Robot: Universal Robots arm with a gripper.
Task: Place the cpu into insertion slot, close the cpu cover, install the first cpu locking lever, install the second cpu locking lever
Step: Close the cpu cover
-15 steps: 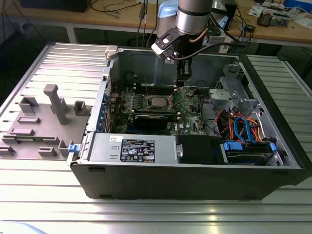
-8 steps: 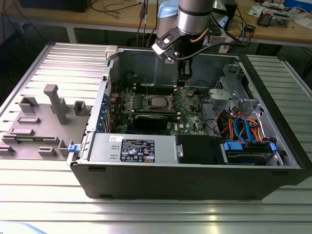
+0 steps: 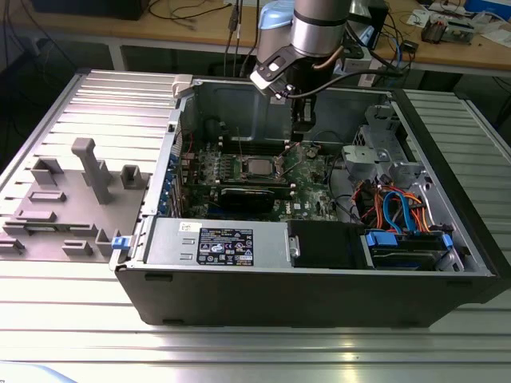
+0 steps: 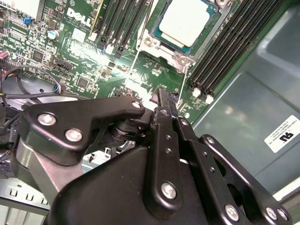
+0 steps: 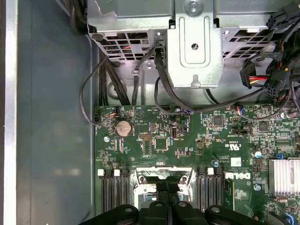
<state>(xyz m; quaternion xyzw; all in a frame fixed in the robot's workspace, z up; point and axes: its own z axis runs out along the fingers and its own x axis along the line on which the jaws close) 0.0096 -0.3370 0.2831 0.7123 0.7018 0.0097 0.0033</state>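
Cpu (image 4: 187,21) sits in the insertion slot (image 4: 146,43), and the cpu cover (image 4: 169,48) looks closed around it. Your hand (image 4: 162,94) hangs just beside the socket, fingers pressed together and gripping nothing visible. For the thin locking lever (image 4: 132,72), press squarely and slowly, clear of the memory slots (image 4: 117,21).

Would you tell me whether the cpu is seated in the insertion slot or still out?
In. In the second wrist view the cpu lies flat inside the insertion slot, whose silvery rim frames it.
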